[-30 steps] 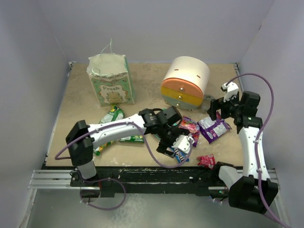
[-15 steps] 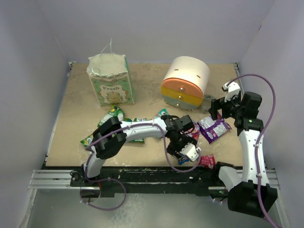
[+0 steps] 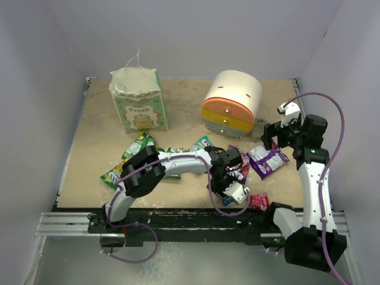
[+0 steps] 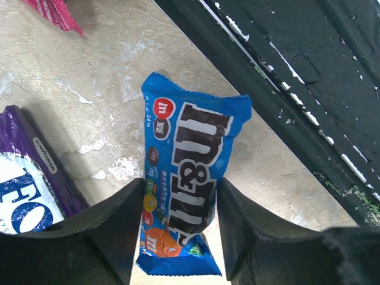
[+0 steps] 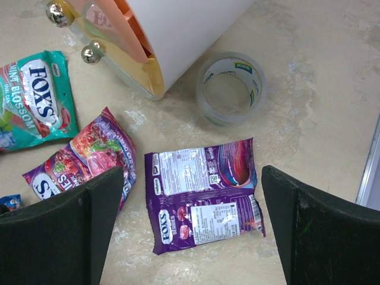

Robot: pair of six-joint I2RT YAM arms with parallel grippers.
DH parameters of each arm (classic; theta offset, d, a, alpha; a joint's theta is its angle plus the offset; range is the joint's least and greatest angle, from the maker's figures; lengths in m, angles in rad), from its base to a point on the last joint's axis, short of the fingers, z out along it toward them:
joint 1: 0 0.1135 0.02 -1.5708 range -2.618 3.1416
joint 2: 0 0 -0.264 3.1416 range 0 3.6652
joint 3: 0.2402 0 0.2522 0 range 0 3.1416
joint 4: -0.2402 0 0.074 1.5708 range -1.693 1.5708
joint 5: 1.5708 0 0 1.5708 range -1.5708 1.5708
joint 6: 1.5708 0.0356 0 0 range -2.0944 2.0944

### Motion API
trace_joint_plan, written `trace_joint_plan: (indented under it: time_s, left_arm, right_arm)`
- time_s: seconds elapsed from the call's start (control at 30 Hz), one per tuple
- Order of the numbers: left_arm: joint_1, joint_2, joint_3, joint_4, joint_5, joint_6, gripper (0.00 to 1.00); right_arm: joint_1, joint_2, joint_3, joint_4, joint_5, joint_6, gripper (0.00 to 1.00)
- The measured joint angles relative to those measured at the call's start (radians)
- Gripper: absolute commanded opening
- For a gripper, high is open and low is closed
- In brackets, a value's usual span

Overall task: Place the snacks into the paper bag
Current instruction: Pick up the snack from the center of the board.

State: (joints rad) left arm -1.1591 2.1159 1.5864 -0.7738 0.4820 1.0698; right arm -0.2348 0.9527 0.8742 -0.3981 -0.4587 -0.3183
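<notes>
A blue m&m's packet [image 4: 187, 142] lies flat on the table by the front edge, under my left gripper [image 4: 180, 196]. The gripper is open, with its jaws close on either side of the packet's lower half. From above, the left gripper [image 3: 228, 189] hides most of this packet [image 3: 227, 201]. My right gripper [image 5: 190, 178] hangs wide open and empty above a purple Fox's packet [image 5: 205, 193]. More snacks lie around: a pink-purple one [image 5: 83, 157], a teal one [image 5: 35, 95], a red one [image 3: 258, 202] and green ones [image 3: 138, 145]. The paper bag [image 3: 139, 101] stands upright at the back left.
The round white, orange and yellow drawer unit [image 3: 231, 104] stands at the back right, with a roll of clear tape [image 5: 231, 89] beside it. The black front rail [image 4: 309, 77] runs right next to the blue packet. Walls enclose the table on three sides.
My left arm has lowered toward the table, and its jaws have narrowed around the blue packet. The right arm has hardly moved.
</notes>
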Motion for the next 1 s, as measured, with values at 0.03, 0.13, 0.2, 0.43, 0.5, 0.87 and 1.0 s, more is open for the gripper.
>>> trace_joint_plan:
  time_s: [0.03,0.13,0.2,0.43,0.5,0.87,1.0]
  left_arm:
    - [0.0,0.0,0.0,-0.001,0.0,0.0,0.5]
    - [0.0,0.0,0.0,-0.002,-0.003,-0.002,0.44]
    - [0.0,0.0,0.0,-0.006,-0.008,-0.003,0.43]
    - [0.0,-0.011,0.0,-0.038,-0.016,-0.012,0.41]
    - [0.0,-0.031,-0.001,-0.056,-0.016,-0.016,0.4]
    - [0.085,-0.333,-0.014,-0.127,-0.01,-0.084,0.37]
    - [0.17,-0.407,-0.014,-0.135,-0.008,-0.107,0.37]
  right_arm:
    - [0.0,0.0,0.0,0.0,0.0,0.0,1.0]
    - [0.0,0.001,0.0,0.0,0.0,0.0,1.0]
    - [0.0,0.002,0.0,0.0,0.0,0.0,1.0]
    - [0.0,0.01,0.0,0.0,0.0,0.0,1.0]
    - [0.0,0.016,0.0,0.001,0.0,0.0,1.0]
    - [0.0,0.022,0.0,0.001,0.001,-0.003,1.0]
    - [0.0,0.022,0.0,0.001,0.003,-0.004,1.0]
